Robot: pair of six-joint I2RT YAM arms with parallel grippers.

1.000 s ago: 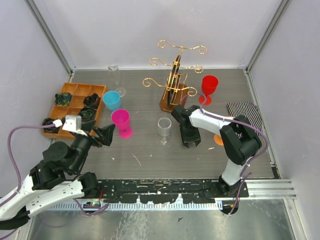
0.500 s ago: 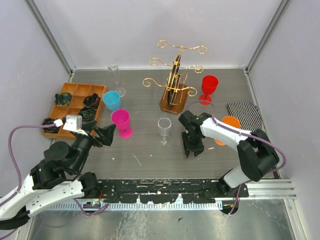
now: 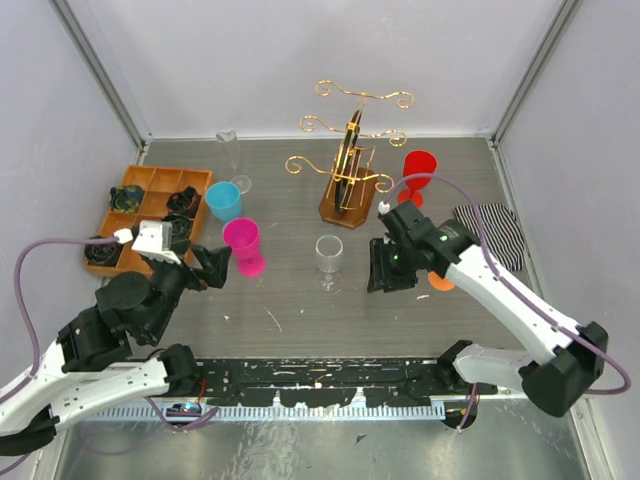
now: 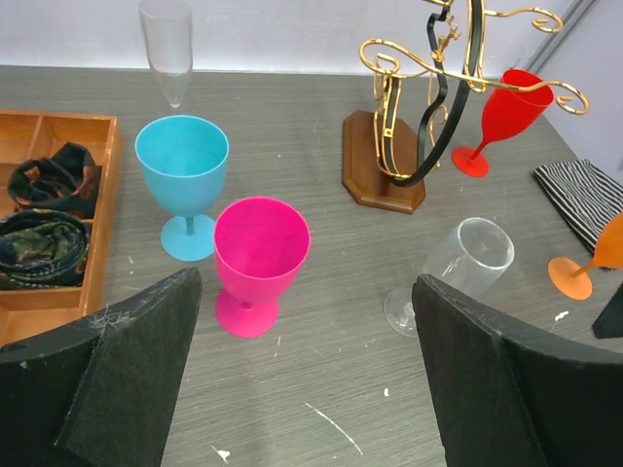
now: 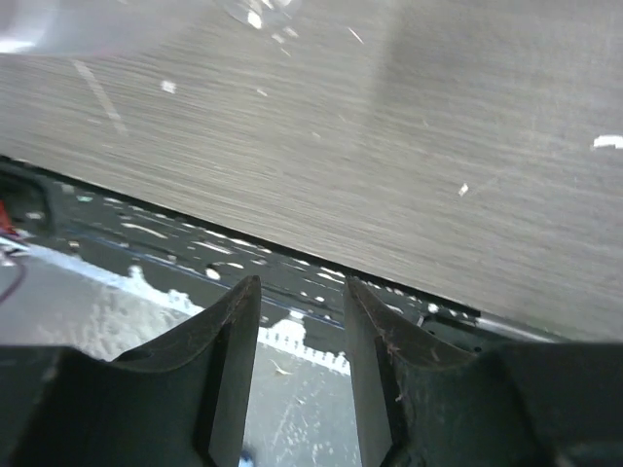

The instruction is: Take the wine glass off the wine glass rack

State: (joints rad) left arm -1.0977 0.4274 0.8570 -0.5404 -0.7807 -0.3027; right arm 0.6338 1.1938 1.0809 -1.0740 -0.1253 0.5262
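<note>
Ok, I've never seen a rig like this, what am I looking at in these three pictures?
Two robot arms are bolted at the near edge of a table, each with a two-finger gripper. The wide picture looks down from above and behind them; the other two come from cameras on the wrists, so the dark shapes below are fingers. On the table stand a gold wine glass rack, a clear wine glass, a pink goblet, a blue goblet, a red goblet, an orange goblet, a wooden tray and a striped cloth. The left gripper and the right gripper are both open, holding nothing.
</note>
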